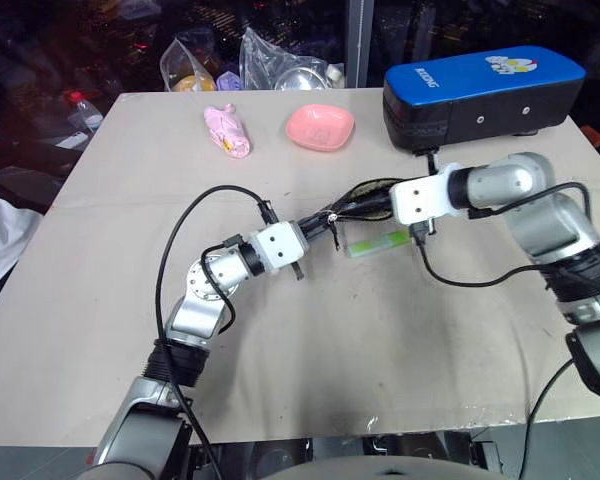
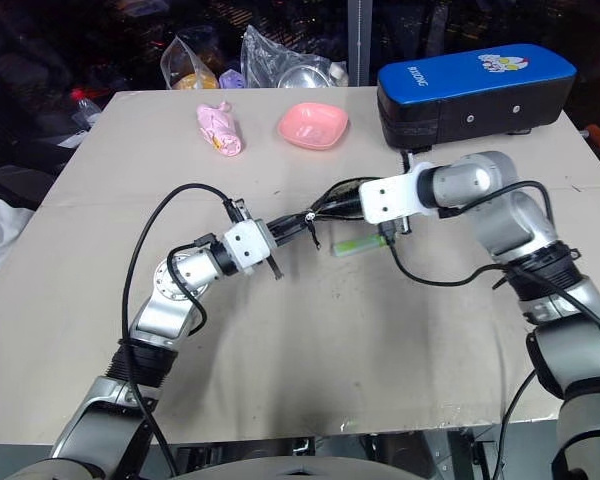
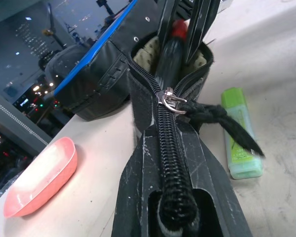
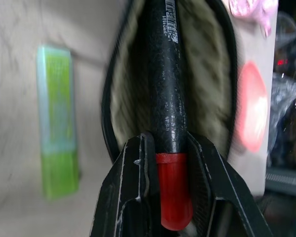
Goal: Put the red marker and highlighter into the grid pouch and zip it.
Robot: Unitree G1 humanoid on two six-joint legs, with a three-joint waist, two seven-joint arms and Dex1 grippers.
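- Head view: left gripper pinches the grid pouch mid-table; highlighter lies just beside it.
- Left wrist view: zipper partly open.
- Right wrist view: right gripper clamps the red marker — black end inside the pouch mouth.

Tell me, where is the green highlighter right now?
The highlighter lies flat on the table, mid-table in the head views, just below the open grid pouch and below the right tool, which holds the red marker.

One red marker, one highlighter, one grid pouch, one pink bowl.
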